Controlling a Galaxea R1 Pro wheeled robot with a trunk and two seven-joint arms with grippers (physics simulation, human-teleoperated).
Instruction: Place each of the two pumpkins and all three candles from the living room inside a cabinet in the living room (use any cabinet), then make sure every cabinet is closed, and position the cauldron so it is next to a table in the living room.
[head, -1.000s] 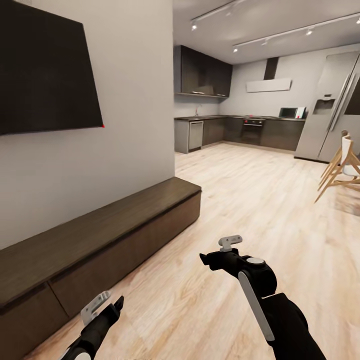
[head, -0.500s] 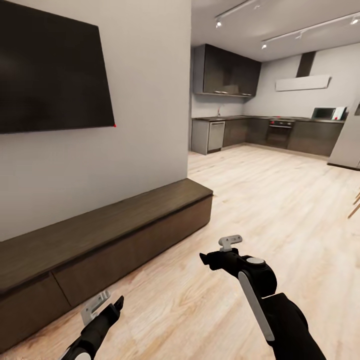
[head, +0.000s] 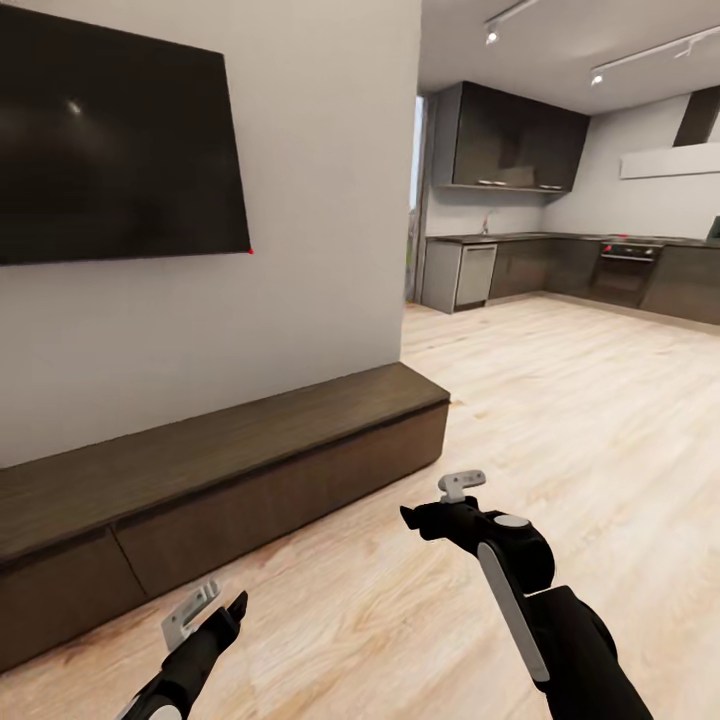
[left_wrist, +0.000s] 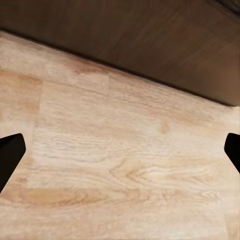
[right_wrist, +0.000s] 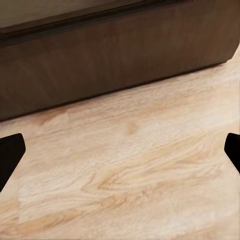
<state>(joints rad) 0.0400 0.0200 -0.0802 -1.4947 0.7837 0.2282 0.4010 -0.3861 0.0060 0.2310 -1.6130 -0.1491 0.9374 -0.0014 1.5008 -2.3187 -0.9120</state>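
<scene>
Okay, both your grippers, left (head: 205, 608) and right (head: 432, 505), hang spread and empty over bare floor (head: 560, 420), likely tucked for driving; the cabinet (head: 230, 480) lies just beyond the jaws, drawers closed.

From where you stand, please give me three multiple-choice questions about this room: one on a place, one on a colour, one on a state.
1. Where is the cabinet?
A. Along the wall under the dark screen
B. In the kitchen
C. In the middle of the floor

2. What colour is the cabinet?
A. White
B. Dark brown
C. Red

3. How are the cabinet's fronts?
A. One pulled out
B. All removed
C. All shut

Answers:
1. A, it runs along the grey wall below the screen.
2. B, its top and fronts are dark brown wood.
3. C, the head view shows flat fronts with no gap; both wrist views show open fingers over the wood floor.
</scene>
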